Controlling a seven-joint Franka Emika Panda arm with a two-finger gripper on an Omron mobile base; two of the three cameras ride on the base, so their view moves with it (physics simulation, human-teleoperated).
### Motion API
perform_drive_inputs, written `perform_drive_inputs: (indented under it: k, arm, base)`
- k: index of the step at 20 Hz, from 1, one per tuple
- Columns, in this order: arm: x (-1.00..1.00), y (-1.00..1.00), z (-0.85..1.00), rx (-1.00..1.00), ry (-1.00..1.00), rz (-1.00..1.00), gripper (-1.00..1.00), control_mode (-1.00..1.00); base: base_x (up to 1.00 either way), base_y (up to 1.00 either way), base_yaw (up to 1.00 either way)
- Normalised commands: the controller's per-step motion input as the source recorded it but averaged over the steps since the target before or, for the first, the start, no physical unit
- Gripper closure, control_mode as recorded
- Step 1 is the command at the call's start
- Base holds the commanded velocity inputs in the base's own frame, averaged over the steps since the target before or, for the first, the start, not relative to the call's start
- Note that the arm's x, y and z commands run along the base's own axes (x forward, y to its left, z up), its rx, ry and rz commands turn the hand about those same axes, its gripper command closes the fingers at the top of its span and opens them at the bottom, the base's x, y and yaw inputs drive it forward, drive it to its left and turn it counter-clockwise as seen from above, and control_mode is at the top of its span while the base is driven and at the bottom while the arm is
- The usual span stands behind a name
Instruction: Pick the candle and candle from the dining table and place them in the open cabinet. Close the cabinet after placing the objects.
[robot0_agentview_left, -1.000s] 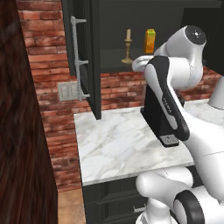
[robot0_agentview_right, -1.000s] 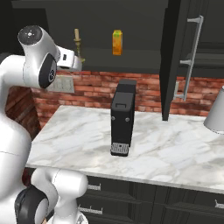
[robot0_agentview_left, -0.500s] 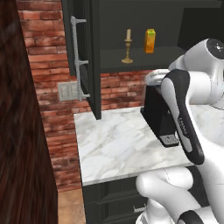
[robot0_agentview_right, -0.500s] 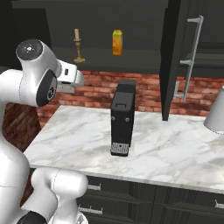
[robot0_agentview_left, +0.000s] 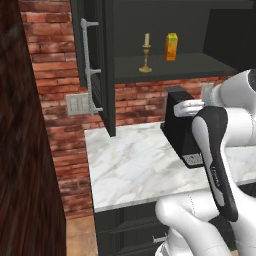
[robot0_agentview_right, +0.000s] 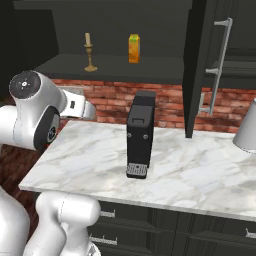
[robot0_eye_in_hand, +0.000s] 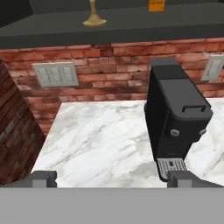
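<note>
A cream candle on a brass-gold holder (robot0_agentview_left: 145, 54) (robot0_agentview_right: 89, 52) stands upright on the dark inner shelf of the open black cabinet (robot0_agentview_left: 190, 64) (robot0_agentview_right: 150, 65). In the hand view its brass base (robot0_eye_in_hand: 94, 17) shows at the top edge. My gripper (robot0_eye_in_hand: 116, 179) is open and empty, its two dark fingertips (robot0_eye_in_hand: 43, 178) spread wide. It hangs below shelf height over the marble worktop, facing the brick wall. The dining table is out of view.
An amber-orange carton (robot0_agentview_left: 171, 46) (robot0_agentview_right: 133, 48) stands on the shelf to the right of the candle. A black coffee machine (robot0_agentview_left: 182, 130) (robot0_agentview_right: 140, 135) (robot0_eye_in_hand: 175, 118) sits on the marble worktop (robot0_agentview_left: 135, 165) (robot0_agentview_right: 200, 170). The cabinet doors (robot0_agentview_left: 97, 65) (robot0_agentview_right: 197, 65) hang open with silver bar handles.
My hand has dropped from shelf height, near the candle, to below the shelf and over the worktop. The candle stays on the shelf. The gripper stays open.
</note>
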Motion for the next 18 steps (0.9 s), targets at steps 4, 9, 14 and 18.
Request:
perform_drive_inputs:
  k: [4,9,14,18]
  arm:
    - [-0.45,-0.27,-0.05,0.00,0.00,-0.04,-1.00,-1.00]
    - [-0.29,-0.09,-0.01,-0.03,0.00,-0.04,-1.00,-1.00]
    - [-0.22,0.00,-0.03,-0.10,0.00,-0.06,-1.00,-1.00]
    - [-0.19,0.00,0.00,-0.04,0.11,-0.07,-1.00,-1.00]
  base:
    - [0.00,0.00,0.00]
    - [0.00,0.00,0.00]
    - [0.00,0.00,0.00]
    - [0.00,0.00,0.00]
